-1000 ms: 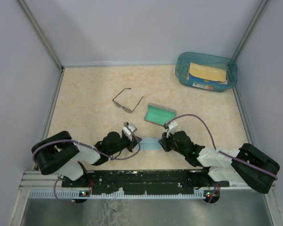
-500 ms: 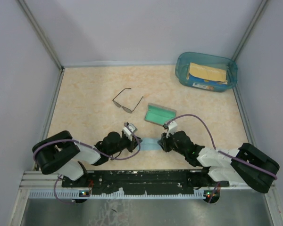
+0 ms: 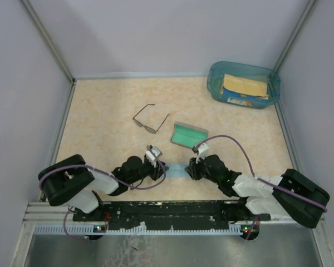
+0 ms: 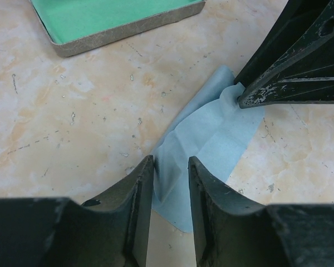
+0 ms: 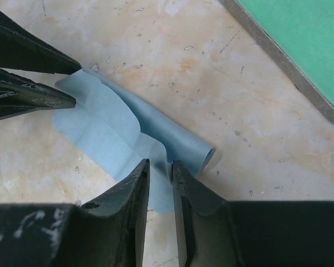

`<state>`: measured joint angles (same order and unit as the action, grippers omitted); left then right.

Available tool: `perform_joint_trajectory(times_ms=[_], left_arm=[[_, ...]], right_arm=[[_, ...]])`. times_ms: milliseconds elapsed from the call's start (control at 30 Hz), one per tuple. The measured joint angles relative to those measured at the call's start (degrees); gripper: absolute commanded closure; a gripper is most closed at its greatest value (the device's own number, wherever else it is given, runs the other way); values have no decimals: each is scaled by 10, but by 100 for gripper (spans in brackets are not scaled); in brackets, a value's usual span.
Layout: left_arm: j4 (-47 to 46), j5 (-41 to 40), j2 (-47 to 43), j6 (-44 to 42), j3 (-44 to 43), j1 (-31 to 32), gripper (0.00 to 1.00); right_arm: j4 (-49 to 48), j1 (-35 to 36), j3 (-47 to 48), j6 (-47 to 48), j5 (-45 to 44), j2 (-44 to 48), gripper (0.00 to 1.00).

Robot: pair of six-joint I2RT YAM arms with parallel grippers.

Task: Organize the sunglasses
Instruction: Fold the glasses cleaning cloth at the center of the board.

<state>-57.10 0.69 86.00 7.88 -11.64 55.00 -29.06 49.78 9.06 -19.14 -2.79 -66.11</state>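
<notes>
**Q:** Which containers stand on the table (image 3: 100, 105), and what do they hold?

**A:** A blue-green bin (image 3: 250, 104) sits at the far right corner with a flat yellow packet (image 3: 245, 86) inside. Its print is too small to read. An open case (image 3: 188, 134) lies near the middle, showing only its green lining.

**Q:** Where are the sunglasses (image 3: 145, 125)?

**A:** They lie on the table just left of the case, apart from it, with the temples unfolded. They are well clear of both arms and show only in the overhead view.

**Q:** What do the tools hold?

**A:** A light blue cloth (image 4: 211, 133) lies between them, in front of the case. The right gripper (image 5: 160, 167) is closed to a slit, with a raised fold of cloth loose in it. The left gripper (image 4: 171, 167) has a narrow gap with the cloth's edge inside. It does not grip the cloth.

**Q:** What is cut off?

**A:** Both wrist views crop the case, and the fingers hide the cloth's near edges.
</notes>
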Motion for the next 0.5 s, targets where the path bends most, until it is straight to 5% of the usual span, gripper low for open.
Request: perform_joint_trajectory(times_ms=[500], left_arm=[[-4, 15, -2, 0, 5, 4, 58]], right_arm=[[0, 0, 0, 0, 22, 13, 74]])
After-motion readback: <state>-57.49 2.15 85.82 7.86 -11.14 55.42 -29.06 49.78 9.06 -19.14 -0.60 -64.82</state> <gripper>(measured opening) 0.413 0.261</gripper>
